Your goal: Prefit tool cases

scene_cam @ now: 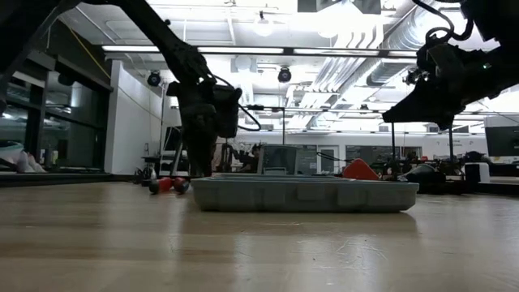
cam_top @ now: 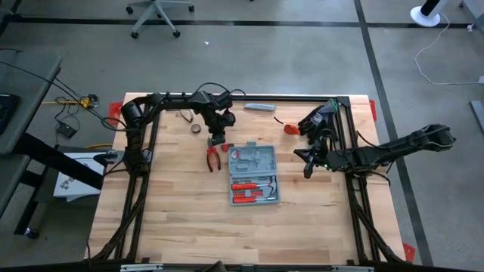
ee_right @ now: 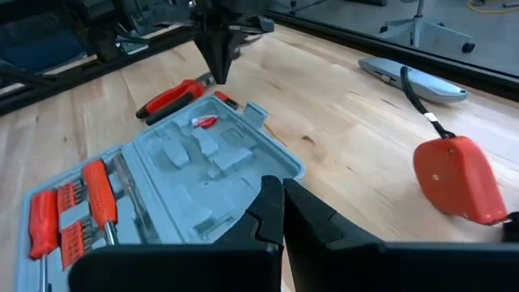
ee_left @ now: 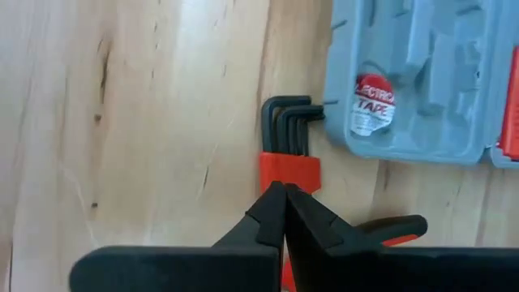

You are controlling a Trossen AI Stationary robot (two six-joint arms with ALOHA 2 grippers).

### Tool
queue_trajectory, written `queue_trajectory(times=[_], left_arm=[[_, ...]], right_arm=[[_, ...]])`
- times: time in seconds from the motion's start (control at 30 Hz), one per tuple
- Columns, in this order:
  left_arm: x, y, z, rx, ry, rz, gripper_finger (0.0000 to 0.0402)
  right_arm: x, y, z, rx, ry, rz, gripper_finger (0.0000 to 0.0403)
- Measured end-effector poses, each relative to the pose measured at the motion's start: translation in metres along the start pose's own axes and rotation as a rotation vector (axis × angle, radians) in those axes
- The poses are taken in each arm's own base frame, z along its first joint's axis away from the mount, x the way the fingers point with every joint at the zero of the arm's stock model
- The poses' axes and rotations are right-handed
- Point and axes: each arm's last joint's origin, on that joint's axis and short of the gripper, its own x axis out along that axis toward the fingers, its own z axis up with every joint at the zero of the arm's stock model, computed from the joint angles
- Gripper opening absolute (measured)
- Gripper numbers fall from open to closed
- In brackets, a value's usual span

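Observation:
The blue-grey tool case [cam_top: 253, 174] lies open and flat on the table's middle. Its far half [ee_left: 422, 81] has empty slots and a red tape label; its near half [ee_right: 73, 215] holds red-handled tools. My left gripper [cam_top: 218, 140] is shut and points down just left of the case's far corner, over a set of black hex keys in a red holder [ee_left: 289, 169]. Red-handled pliers [cam_top: 212, 157] lie beside it. My right gripper [cam_top: 308, 168] is shut and hangs in the air to the right of the case [ee_right: 186, 178]. My left gripper comes from above with its shut fingertips [ee_left: 272, 212] over the near end of the red hex key holder [ee_left: 300, 174]. I cannot tell whether the tips touch it. The set lies flat on the table.
A red tape measure [cam_top: 291, 128] and black gloves [cam_top: 318, 119] lie right of the case's far end. A slim grey bar [cam_top: 259, 107] lies by the far edge and a small tape roll [cam_top: 196, 128] far left. Bare wood stretches toward the near edge [cam_top: 249, 234].

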Motion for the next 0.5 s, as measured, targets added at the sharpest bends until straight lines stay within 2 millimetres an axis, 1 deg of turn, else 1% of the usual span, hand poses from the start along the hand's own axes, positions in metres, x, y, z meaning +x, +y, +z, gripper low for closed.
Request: queue_trajectory(times=[0.13, 0.23, 0.37, 0.5], left_arm=[[0.000, -0.003, 0.001, -0.006, -0.007, -0.010, 0.0000], [0.003, -0.010, 0.006, 0.004, -0.024, -0.012, 0.0000], [0.013, -0.027, 0.015, 0.048, -0.042, -0.018, 0.0000], [0.020, -0.043, 0.018, 0.088, -0.029, -0.026, 0.0000]], right_arm=[[0.006, 0.005, -0.001, 0.002, 0.006, 0.039, 0.0000], [0.012, 0.008, -0.005, -0.006, 0.019, 0.039, 0.0000], [0.021, 0.011, -0.012, -0.020, 0.058, 0.055, 0.0000], [0.034, 0.019, -0.014, -0.039, 0.120, 0.077, 0.0000]])
